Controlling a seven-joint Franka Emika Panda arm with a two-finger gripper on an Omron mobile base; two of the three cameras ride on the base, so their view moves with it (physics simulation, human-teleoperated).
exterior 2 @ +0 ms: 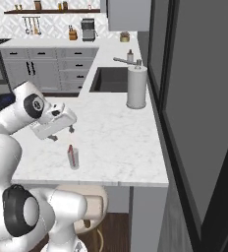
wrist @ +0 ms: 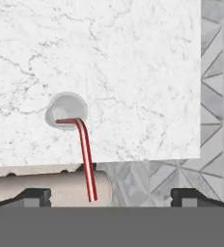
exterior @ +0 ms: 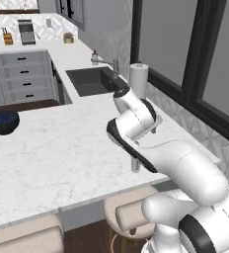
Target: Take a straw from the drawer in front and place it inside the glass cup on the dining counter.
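The glass cup (exterior 2: 74, 161) stands on the white marble dining counter (exterior 2: 116, 142) near its front edge. The red-pink straw (exterior 2: 71, 149) stands inside it, leaning on the rim. In the hand view I look straight down into the glass cup (wrist: 66, 110), and the straw (wrist: 85, 154) rises out of it toward the camera. My gripper (exterior 2: 62, 134) hovers just above the cup, open, with nothing between its fingers. Both fingertips (wrist: 34, 195) sit far apart, clear of the straw. In the left base view the arm covers only the top of the cup (exterior: 135, 164).
A white paper-towel roll (exterior 2: 136, 86) stands by the dark sink (exterior 2: 111, 78) at the back of the counter. A dark bowl (exterior: 3, 121) sits at the far left. Beige stools (exterior: 131, 212) line the front edge. A window wall runs along the right.
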